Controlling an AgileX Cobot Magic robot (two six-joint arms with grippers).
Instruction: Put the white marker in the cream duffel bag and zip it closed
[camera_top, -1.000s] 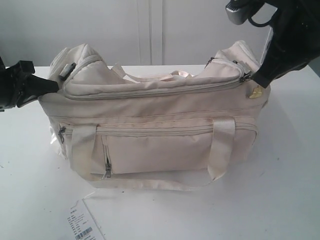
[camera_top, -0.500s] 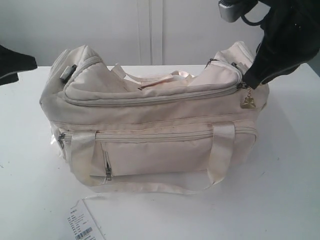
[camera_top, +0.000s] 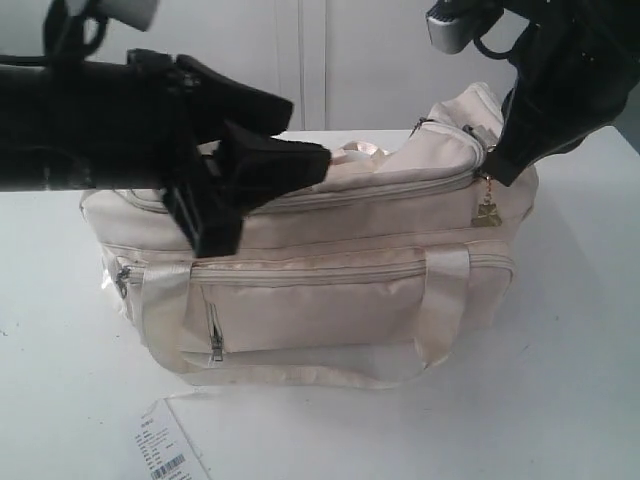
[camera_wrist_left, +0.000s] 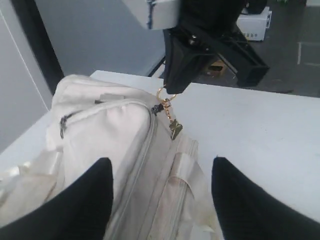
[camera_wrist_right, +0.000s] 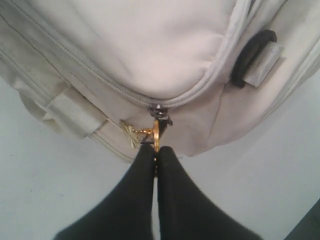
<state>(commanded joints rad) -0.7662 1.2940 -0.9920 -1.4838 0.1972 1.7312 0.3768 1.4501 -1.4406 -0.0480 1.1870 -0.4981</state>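
The cream duffel bag (camera_top: 330, 290) sits on the white table, its top zipper (camera_top: 400, 185) drawn along to the right end. My right gripper (camera_top: 495, 165) is shut on the gold ring (camera_wrist_right: 156, 134) of the zipper pull, at the bag's right end. A small gold charm (camera_wrist_right: 131, 133) dangles beside the ring. My left gripper (camera_top: 308, 130) hovers open above the top of the bag, touching nothing. In the left wrist view the left gripper (camera_wrist_left: 161, 160) has the bag (camera_wrist_left: 100, 130) below its spread fingers. The white marker is out of view.
A white barcoded paper tag (camera_top: 165, 450) and a clear plastic sheet lie on the table (camera_top: 580, 330) in front of the bag. A black strap loop (camera_wrist_right: 252, 52) sits on the bag's end. A pale wall stands behind.
My left arm has swung in from the left edge to above the bag's top, jaws open. The right gripper keeps its hold on the ring and has barely moved.
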